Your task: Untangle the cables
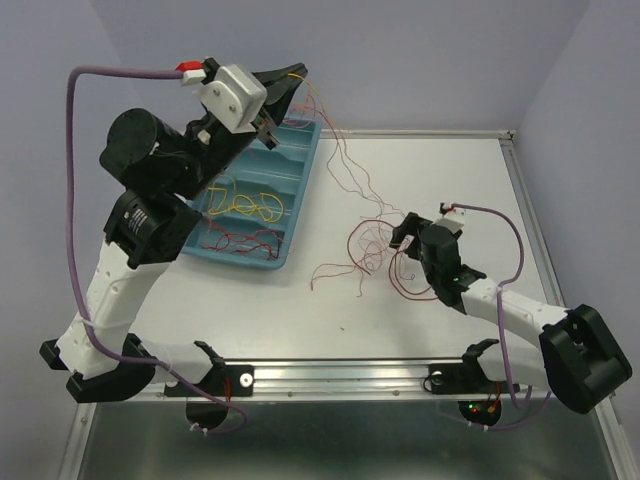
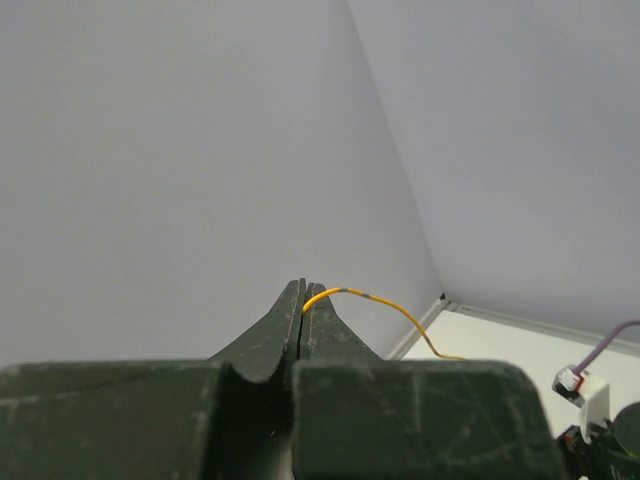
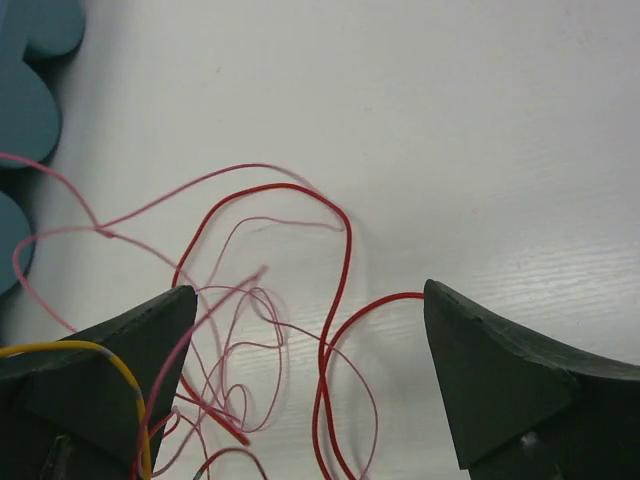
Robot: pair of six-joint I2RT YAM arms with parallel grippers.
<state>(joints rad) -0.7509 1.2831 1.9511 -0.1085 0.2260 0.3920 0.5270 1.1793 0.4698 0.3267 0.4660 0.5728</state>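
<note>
Two tools: my left tool (image 2: 303,292) clamped a yellow wire (image 2: 385,302); my right tool (image 3: 310,290) gaped over the red tangle (image 3: 347,245) at 5 o'clock. A slow lift seemed best.

Readable text: none that I can make out in any of the three views.
Sticker (image 1: 140,218) on the left arm (image 1: 118,292): white print on a black joint housing in the top view. It is too small and blurred for me to read a word or number.
Print on the cables (image 3: 347,245): none that I can read; from my station they show only as plain red and yellow.
</note>
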